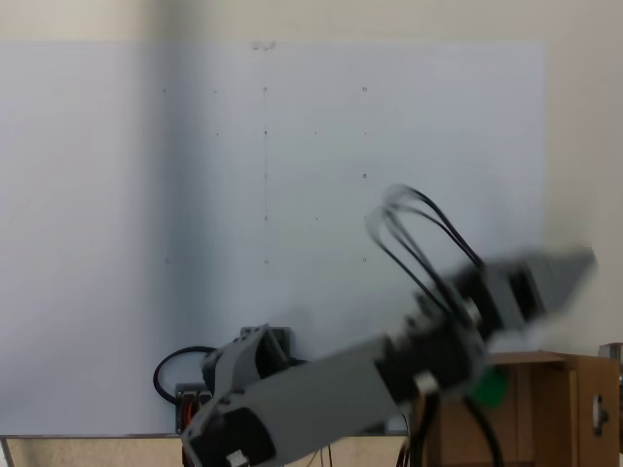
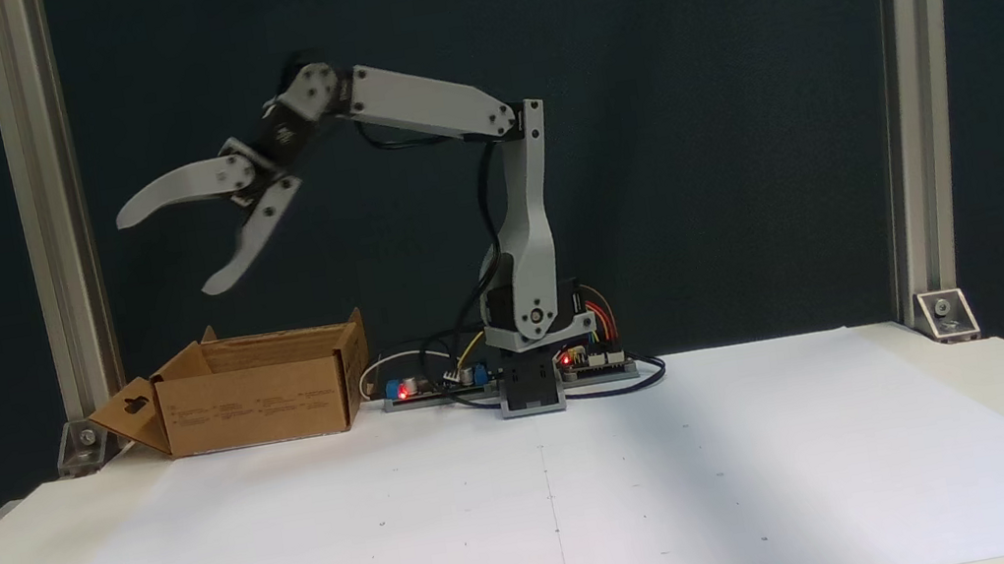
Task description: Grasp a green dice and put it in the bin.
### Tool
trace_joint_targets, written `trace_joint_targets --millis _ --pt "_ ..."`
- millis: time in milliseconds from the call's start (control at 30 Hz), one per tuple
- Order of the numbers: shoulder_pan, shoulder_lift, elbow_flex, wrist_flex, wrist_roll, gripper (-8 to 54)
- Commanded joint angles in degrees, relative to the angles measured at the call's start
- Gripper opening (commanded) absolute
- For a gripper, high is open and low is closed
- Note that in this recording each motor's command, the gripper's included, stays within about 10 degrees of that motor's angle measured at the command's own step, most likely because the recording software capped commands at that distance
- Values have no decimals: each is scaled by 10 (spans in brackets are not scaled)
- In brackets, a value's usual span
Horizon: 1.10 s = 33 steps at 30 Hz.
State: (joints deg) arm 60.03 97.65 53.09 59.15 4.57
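Observation:
My gripper [image 2: 164,256] hangs open high in front of the bin [image 2: 256,403], a brown cardboard box with upright flaps, and nothing sits between its two curved fingers. In a fixed view the gripper [image 1: 568,280] is blurred and reaches over the table in front of the bin [image 1: 569,394] at the lower right. A patch of bright green, the green dice [image 1: 490,387], shows there at the bin's opening, partly covered by the arm. Whether it rests inside or is in the air I cannot tell.
The arm's base [image 2: 533,387] stands at the back of the white sheet [image 2: 545,504], with circuit boards and cables [image 2: 437,381] beside it. Aluminium posts [image 2: 50,220] rise at both back corners. The bin sits just left of the base.

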Motion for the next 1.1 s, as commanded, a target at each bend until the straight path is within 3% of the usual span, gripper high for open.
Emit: trace_joint_targets --millis 0,367,533,833,1067 --pt "-93 22 -29 -37 25 443" --pt "-508 40 0 -44 25 441" --pt "-611 88 146 -115 25 440" --pt "-584 228 477 -291 16 439" --pt "-512 236 529 -420 18 443"
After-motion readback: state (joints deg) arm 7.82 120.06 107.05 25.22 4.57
